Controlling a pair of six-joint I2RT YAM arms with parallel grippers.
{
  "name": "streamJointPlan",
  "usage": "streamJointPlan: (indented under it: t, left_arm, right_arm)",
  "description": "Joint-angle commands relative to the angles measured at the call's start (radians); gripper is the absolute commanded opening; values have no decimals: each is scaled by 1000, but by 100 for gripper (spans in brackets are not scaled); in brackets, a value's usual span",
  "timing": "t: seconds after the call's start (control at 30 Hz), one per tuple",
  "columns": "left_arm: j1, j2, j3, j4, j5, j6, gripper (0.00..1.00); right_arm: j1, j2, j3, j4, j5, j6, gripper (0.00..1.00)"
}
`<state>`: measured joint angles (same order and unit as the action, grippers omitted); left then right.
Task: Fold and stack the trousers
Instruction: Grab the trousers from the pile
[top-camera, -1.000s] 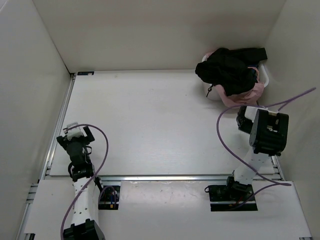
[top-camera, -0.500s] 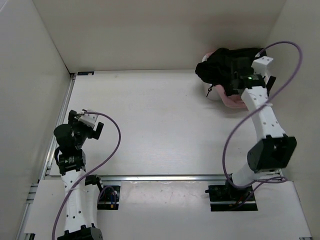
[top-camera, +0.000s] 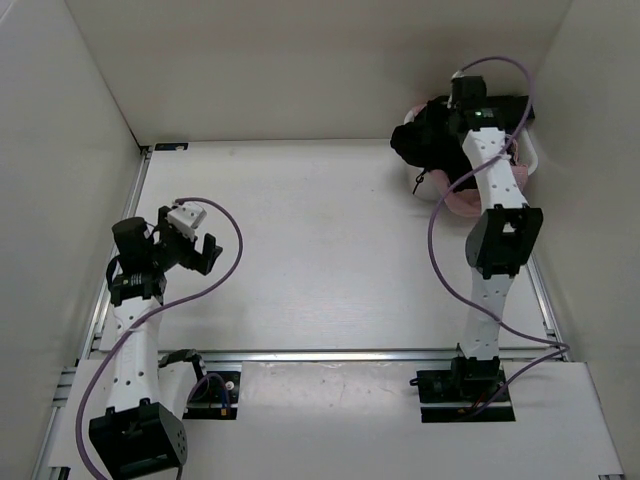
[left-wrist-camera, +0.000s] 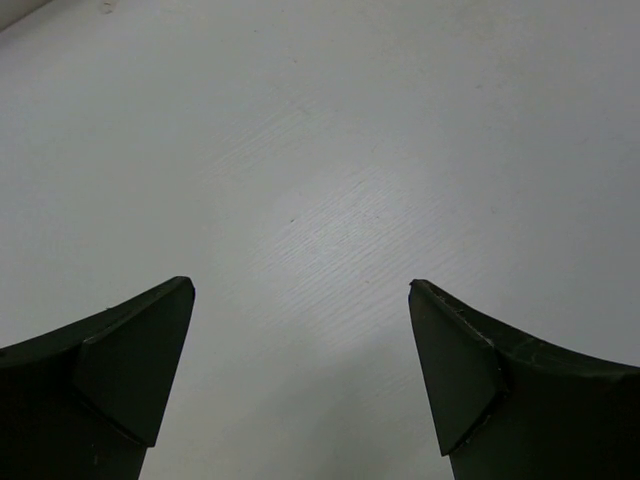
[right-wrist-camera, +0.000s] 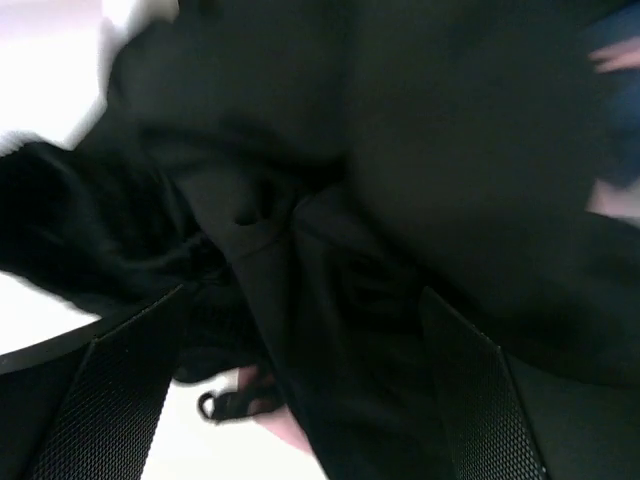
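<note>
White walls (top-camera: 300, 70) hem the pale counter (top-camera: 330, 250); the left gripper (left-wrist-camera: 300, 295) hangs wide above it, the right gripper (right-wrist-camera: 300, 310) wide over trousers (top-camera: 445, 140) heaped in the far-right corner.

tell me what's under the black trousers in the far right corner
A pink garment peeks out beneath the trousers at their near edge, and a white container shows its rim beside them. Whatever else lies deeper in the pile is hidden by the black fabric.
</note>
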<state>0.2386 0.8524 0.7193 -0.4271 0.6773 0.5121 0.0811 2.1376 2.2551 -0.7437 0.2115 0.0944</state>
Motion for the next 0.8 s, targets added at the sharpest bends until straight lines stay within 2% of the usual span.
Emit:
streamJointPlan:
  t: [0.0,0.1,0.2,0.27,0.33,0.37,0.47,0.6,0.77]
  left_arm:
    - [-5,-12,22,-47,77,-15,100]
    - [-5,-12,-1,-47,87,-3,100]
    - [-5,-3,-1,-47,77,6,100]
    - [-5,-3,-1,-47,77,6,100]
    - [-5,-3,8,-47,77,6,100]
    - [-5,-3,8,-47,77,6,100]
    - [-5,-3,8,-47,77,6,100]
    - [-5,-27,-1,-47,87,-3,100]
    - [-5,-56,-1,-47,97,-12,100]
  right_arm:
    - [31,28,20,-58,-89,-74,99]
    - [65,51,-35,-46,-31,-85,99]
    - [65,71,-35,-46,113,-47,97]
    - [65,71,-17,-46,163,-27,67]
    - [74,55,-17,-46,233,-4,35]
    - [89,23,-17,-46,264,-4,15]
    - [136,-40,-66,10,405,-38,0]
    - [207,-160,-89,70,598,-106,0]
    - [307,-306,-75,186,707,-202,0]
